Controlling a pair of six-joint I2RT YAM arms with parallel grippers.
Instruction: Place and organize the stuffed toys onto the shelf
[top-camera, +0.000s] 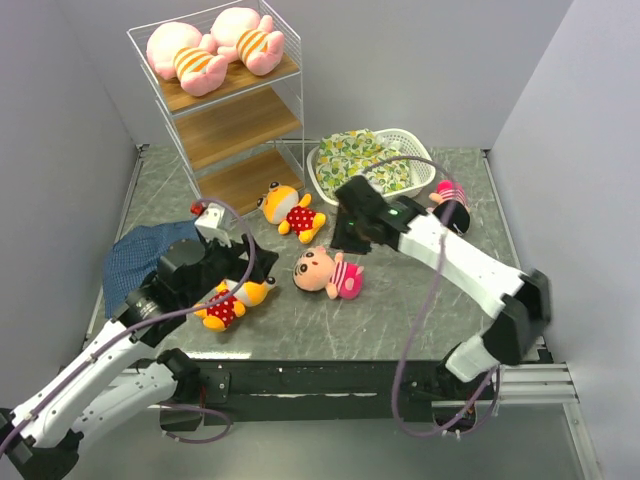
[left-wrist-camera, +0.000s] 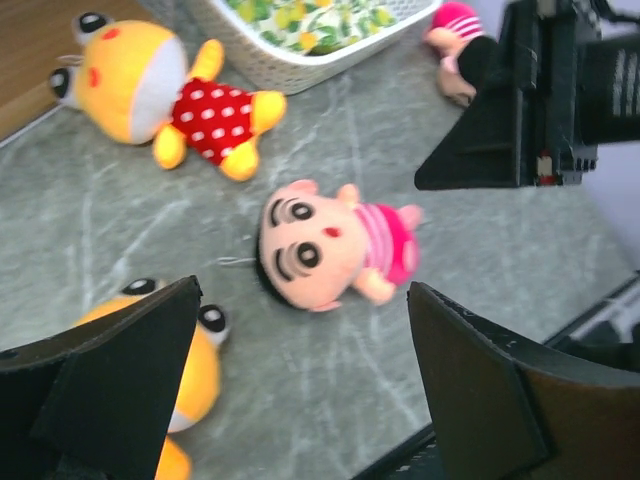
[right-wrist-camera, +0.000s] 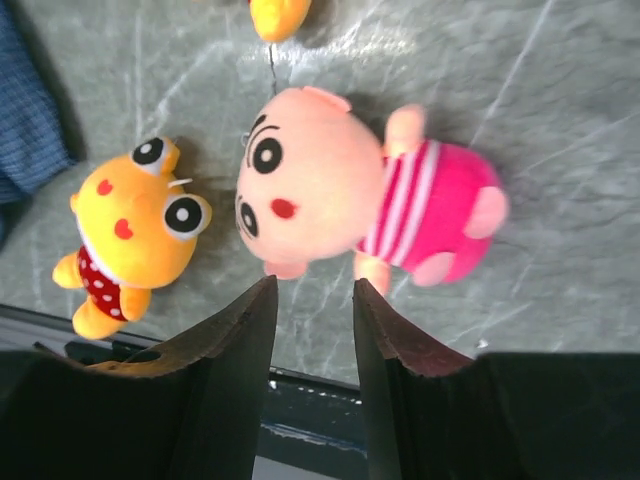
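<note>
Two pink pigs (top-camera: 175, 55) (top-camera: 245, 38) lie on the top board of the shelf (top-camera: 240, 120). One orange animal (top-camera: 290, 212) rests by the shelf's foot. A second orange animal (top-camera: 232, 303) lies just under my left gripper (top-camera: 235, 270), which is wide open and empty (left-wrist-camera: 302, 290). A pink-shirted doll (top-camera: 328, 273) (right-wrist-camera: 330, 190) lies face up mid-table. My right gripper (top-camera: 350, 235) hovers just above it, its jaws (right-wrist-camera: 314, 282) partly open with nothing between them. Another doll (top-camera: 450, 195) lies behind the right arm.
A white lattice basket (top-camera: 425, 170) holding a yellow-green cloth bundle (top-camera: 365, 155) stands right of the shelf. A blue cloth (top-camera: 140, 255) lies at the table's left edge, beside the left arm. The two lower shelf boards are bare.
</note>
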